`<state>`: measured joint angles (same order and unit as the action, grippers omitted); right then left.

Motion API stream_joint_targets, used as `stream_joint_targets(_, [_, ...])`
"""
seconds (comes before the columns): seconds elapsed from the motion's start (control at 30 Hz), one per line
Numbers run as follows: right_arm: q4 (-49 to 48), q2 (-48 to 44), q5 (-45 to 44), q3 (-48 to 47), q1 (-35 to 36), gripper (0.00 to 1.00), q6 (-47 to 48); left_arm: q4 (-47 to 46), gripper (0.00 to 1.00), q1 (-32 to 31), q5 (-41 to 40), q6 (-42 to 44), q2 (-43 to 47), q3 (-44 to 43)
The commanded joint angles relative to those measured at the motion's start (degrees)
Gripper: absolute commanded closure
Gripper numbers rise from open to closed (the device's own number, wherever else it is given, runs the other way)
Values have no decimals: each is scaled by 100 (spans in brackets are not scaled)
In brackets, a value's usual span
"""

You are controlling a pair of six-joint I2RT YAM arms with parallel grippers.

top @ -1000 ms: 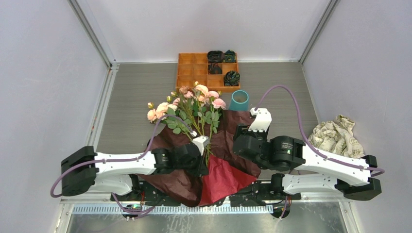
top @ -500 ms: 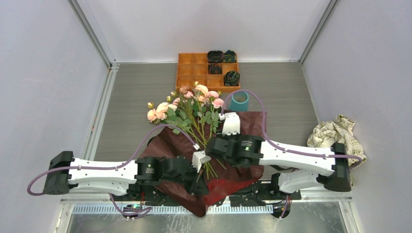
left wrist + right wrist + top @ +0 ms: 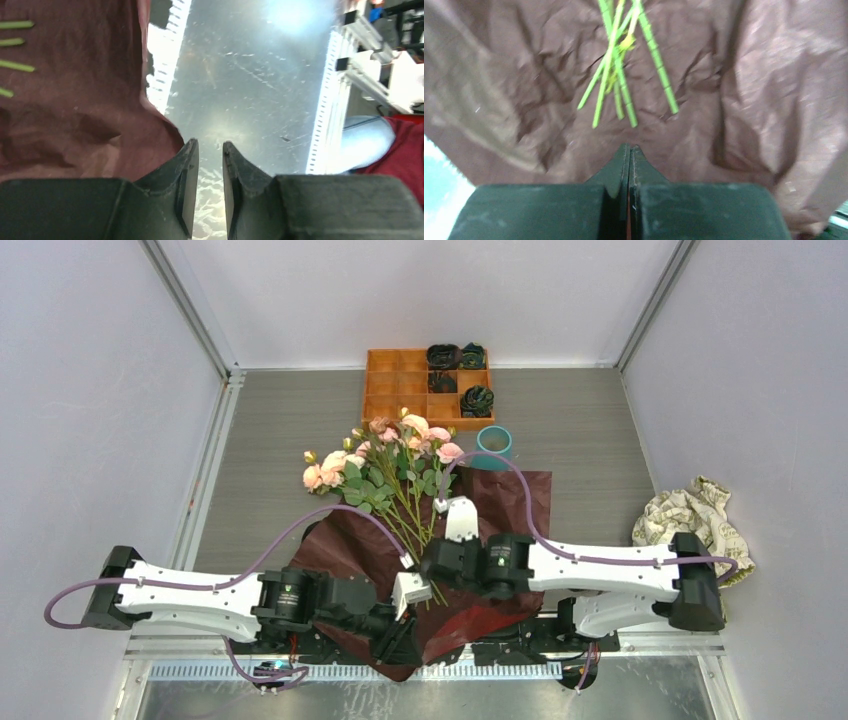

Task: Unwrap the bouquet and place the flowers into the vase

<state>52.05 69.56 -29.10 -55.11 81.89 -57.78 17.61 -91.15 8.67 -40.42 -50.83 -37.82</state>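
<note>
The flowers [image 3: 385,465] lie unbundled on the spread dark red paper [image 3: 515,490], heads toward the far left and bare stems [image 3: 616,85] pointing back at the arms. They have not shifted over the last second, and none is in the vase [image 3: 493,443], which stands upright just past the paper's far right corner on the tabletop [image 3: 280,440]. What has changed is the arms. The right end effector [image 3: 629,150] has swung in from beside the vase to the stem ends and snapped closed; the stems sit just ahead of its tips and nothing shows between them, so the closure probably caught no stem. The left end effector [image 3: 210,147] has pulled back to the paper's near edge and parted slightly, holding nothing. Unwrapping looks unfinished; opening out the near fold of the paper and lifting stems are what remain.
</note>
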Motion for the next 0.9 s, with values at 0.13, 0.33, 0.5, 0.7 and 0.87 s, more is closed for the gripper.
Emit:
stream_joint_targets(0.13, [429,188,460,356,2186,99,-1679,449,71,89,-2547,254,942,-606])
stream_joint_targets(0.33, [981,979,280,-425,3154,99,-2185,1093,62,89,-4300,-261,1700,-437])
stream_joint_targets(0.5, [1545,1282,-328,-1168,3214,99,-2061,1606,62,84,-4987,-741,1833,-461])
stream_joint_targets(0.7, [2605,1186,-1961,-2229,3146,85,-2214,2790,62,89,-6250,-1601,1492,-990])
stream_joint_targets(0.87, [2677,1088,-2512,-2897,2097,71,-1534,3617,62,89,-7154,-2256,817,-1615])
